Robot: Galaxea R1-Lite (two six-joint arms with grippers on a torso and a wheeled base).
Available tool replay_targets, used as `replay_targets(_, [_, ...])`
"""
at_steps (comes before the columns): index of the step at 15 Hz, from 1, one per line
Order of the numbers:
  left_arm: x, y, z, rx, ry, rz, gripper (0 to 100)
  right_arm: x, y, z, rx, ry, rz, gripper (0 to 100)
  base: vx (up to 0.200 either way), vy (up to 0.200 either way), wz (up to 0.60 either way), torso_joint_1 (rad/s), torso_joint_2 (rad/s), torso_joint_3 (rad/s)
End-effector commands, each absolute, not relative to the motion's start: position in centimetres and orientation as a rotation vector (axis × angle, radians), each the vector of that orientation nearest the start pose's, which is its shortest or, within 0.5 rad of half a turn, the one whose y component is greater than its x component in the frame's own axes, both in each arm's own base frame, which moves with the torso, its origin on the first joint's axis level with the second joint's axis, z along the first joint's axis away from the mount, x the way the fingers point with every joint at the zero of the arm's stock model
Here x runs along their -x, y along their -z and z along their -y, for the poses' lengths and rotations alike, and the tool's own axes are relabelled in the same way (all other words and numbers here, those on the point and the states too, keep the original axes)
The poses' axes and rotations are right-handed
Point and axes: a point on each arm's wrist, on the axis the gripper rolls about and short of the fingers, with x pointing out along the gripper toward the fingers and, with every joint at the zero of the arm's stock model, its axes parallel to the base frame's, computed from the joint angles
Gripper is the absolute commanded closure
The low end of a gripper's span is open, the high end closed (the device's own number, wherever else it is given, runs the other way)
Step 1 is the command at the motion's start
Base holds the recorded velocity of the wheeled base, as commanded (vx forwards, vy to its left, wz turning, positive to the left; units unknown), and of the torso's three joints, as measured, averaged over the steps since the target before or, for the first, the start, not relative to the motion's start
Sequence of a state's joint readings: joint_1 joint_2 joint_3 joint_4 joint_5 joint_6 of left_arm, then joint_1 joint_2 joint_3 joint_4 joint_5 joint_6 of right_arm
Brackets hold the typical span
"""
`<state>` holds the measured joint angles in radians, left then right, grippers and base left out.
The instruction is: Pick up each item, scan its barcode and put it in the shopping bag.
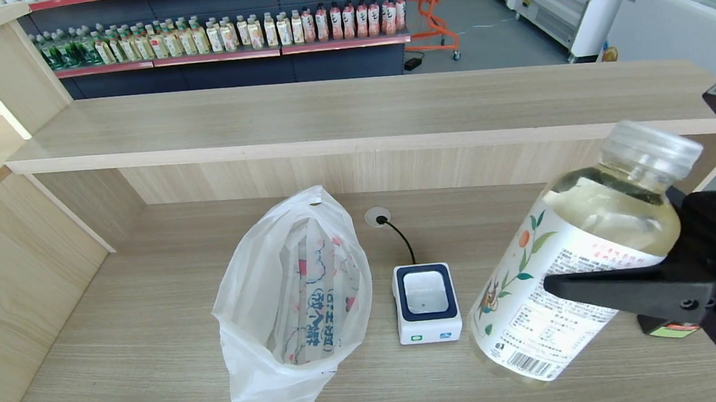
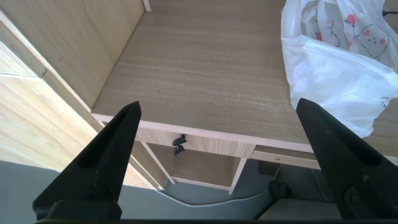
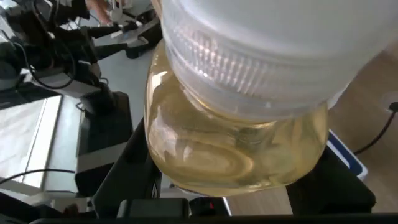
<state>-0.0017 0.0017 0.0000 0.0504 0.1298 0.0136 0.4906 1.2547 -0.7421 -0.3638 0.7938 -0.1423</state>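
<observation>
Right gripper (image 1: 595, 288) clamped on bottle (image 1: 590, 234); bottle held tilted above counter (image 1: 152, 345), cap up toward right, barcode on low end facing head camera; scanner (image 1: 427, 302) on counter between bottle and bag (image 1: 245, 312); bag open, nothing inside; left gripper (image 2: 217, 106) spread wide, empty, above counter's near edge, bag near.

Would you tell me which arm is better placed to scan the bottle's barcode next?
Right. The right hand grips the bottle, held tilted beside the scanner with its barcode at the low end. The left hand is open, empty, at the counter's front edge beside the bag.
</observation>
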Motion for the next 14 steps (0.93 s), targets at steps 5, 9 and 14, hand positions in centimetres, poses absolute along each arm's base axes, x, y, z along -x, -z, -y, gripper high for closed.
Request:
replay_targets(5, [2.3, -7.0, -0.3, -0.017, -0.128, -0.053, 0, -24.8, -19.5, -11.5, 0.687, -1.175, 0.099, 100, 0.0, 0.0, 0.0, 0.0, 0.0, 0.0])
replay_targets(9, [2.3, -7.0, -0.3, -0.017, -0.128, -0.053, 0, -27.9, -18.3, -12.6, 0.812, -1.106, 0.207, 100, 0.0, 0.0, 0.0, 0.0, 0.0, 0.0])
replay_targets(14, [2.3, -7.0, -0.3, -0.017, -0.128, -0.053, 0, -29.2, -17.5, -12.7, 0.883, -1.05, 0.404, 100, 0.0, 0.0, 0.0, 0.0, 0.0, 0.0])
